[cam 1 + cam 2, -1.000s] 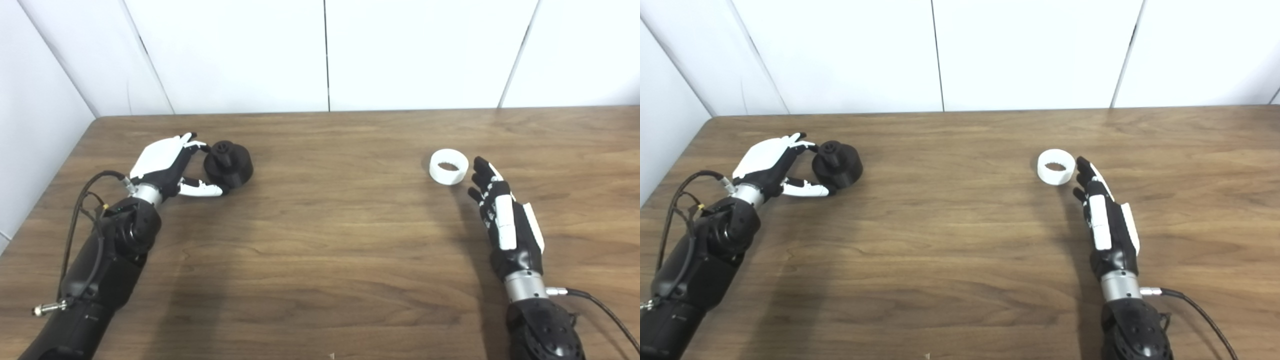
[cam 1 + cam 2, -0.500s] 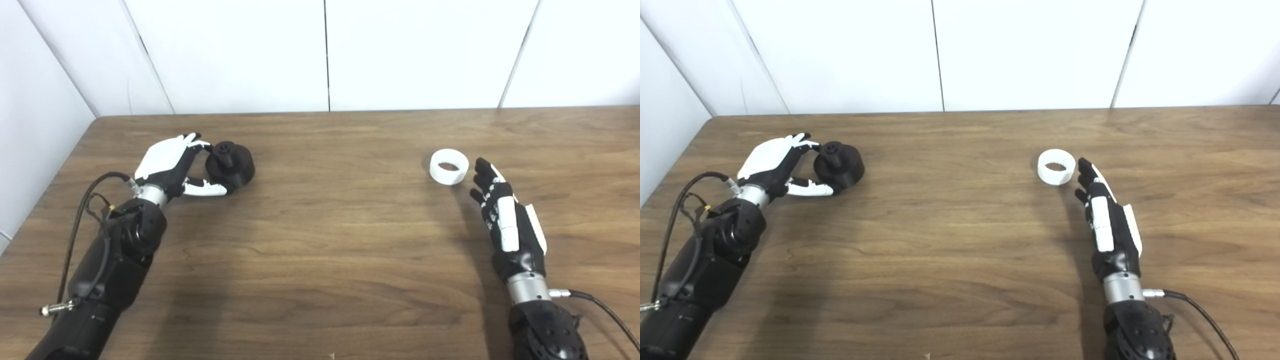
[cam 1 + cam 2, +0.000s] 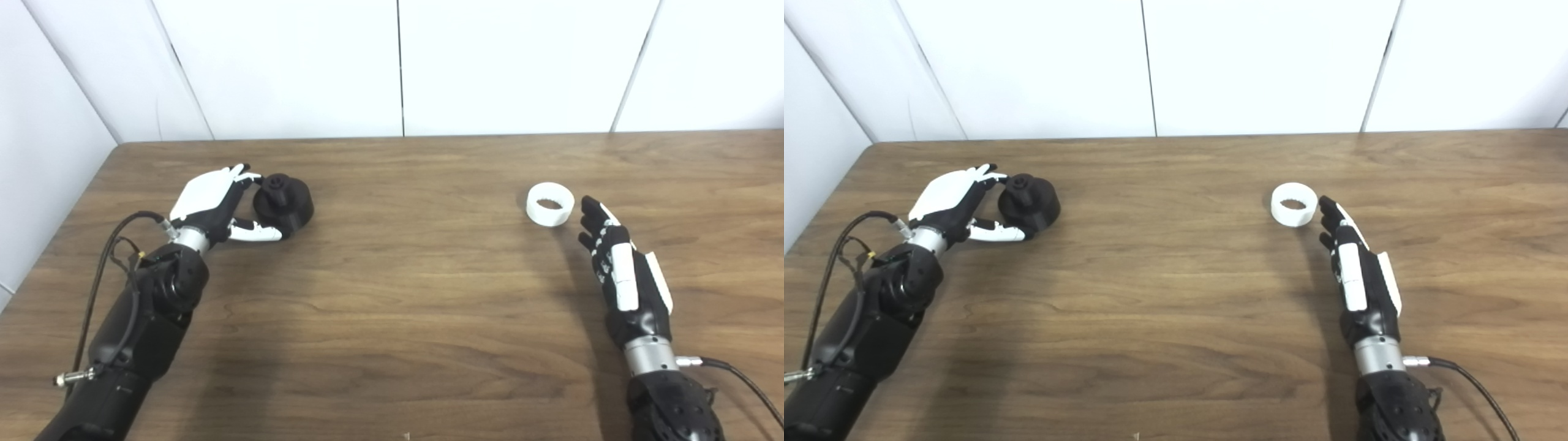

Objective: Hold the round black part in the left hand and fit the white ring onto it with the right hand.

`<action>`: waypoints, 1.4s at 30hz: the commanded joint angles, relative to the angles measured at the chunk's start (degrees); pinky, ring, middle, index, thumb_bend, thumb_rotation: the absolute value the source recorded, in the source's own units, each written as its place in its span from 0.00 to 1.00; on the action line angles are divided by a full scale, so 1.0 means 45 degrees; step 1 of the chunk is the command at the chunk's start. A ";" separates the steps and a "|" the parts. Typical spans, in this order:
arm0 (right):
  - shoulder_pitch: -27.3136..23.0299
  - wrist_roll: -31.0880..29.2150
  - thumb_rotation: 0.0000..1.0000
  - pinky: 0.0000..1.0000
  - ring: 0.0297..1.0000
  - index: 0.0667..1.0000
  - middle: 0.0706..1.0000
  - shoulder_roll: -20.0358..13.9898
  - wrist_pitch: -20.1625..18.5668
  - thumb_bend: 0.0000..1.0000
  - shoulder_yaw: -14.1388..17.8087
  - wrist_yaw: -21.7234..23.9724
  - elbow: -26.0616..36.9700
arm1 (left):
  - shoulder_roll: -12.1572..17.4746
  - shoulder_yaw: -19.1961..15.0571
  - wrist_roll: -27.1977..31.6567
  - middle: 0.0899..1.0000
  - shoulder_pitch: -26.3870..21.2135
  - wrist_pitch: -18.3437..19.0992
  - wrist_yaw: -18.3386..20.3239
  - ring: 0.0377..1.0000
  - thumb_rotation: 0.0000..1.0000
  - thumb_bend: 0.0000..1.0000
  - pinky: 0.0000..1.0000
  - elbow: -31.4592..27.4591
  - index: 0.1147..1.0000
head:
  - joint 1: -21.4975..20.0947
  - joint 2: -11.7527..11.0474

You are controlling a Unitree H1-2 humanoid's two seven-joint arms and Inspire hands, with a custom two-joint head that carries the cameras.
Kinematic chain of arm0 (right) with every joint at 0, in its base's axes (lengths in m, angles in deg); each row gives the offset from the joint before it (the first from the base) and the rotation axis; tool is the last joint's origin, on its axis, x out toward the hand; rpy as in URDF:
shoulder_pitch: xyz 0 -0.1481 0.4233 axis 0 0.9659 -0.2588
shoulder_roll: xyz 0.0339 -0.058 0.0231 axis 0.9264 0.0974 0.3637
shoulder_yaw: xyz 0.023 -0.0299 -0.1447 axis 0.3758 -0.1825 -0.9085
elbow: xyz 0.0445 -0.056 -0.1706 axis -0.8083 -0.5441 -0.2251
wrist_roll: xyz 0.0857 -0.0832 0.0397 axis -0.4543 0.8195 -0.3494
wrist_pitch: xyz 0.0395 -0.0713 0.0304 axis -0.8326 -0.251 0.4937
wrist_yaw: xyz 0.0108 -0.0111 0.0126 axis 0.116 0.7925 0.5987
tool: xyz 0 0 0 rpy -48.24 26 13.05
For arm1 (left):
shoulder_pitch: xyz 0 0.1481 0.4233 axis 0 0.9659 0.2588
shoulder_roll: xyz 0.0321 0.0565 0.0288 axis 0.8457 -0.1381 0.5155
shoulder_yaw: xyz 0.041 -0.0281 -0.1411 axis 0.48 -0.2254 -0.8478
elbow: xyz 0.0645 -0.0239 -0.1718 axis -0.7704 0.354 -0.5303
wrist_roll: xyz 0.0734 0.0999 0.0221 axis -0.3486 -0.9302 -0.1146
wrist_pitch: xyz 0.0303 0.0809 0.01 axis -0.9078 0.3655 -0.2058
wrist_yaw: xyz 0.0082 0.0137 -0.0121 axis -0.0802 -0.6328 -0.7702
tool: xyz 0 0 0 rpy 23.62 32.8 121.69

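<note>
The round black part (image 3: 285, 197), with a small knob on top, sits on the wooden table (image 3: 404, 288) at the far left. My left hand (image 3: 211, 199) is open and cups it from the left: fingertips touch its upper left edge, and the thumb lies along its near side. The white ring (image 3: 550, 204) lies flat on the table at the right. My right hand (image 3: 621, 269) is open and empty, fingers stretched out, with its fingertips just right of the ring and a small gap between them. Both also show in the right eye view: the part (image 3: 1030, 197), the ring (image 3: 1293, 204).
White wall panels (image 3: 398, 67) stand behind the table's far edge, and a wall (image 3: 43, 153) runs along its left edge. Cables hang from both wrists (image 3: 110, 239).
My left hand has crept forward and to the right, nudging the black part slightly right. My right hand has drifted a little to the right and back. The ring has not moved.
</note>
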 commanded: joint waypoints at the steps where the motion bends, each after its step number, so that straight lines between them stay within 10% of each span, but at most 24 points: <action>1: -0.0131 -0.0073 1.00 0.95 0.96 0.89 0.94 -0.0080 0.0491 0.65 0.0011 0.0138 0.0187 | 0.0196 -0.0055 -0.0103 0.99 -0.0808 -0.0055 -0.0422 1.00 0.45 0.98 1.00 -0.0079 0.81 | 0.0010 -0.0006; 42: -0.0152 -0.0138 1.00 0.95 0.96 0.87 0.92 -0.0140 0.0273 0.67 0.0194 0.0170 0.0288 | -0.0063 -0.0262 0.0395 0.94 -0.0696 -0.0168 -0.0789 1.00 0.21 0.82 0.98 -0.0145 0.60 | 0.0098 0.0057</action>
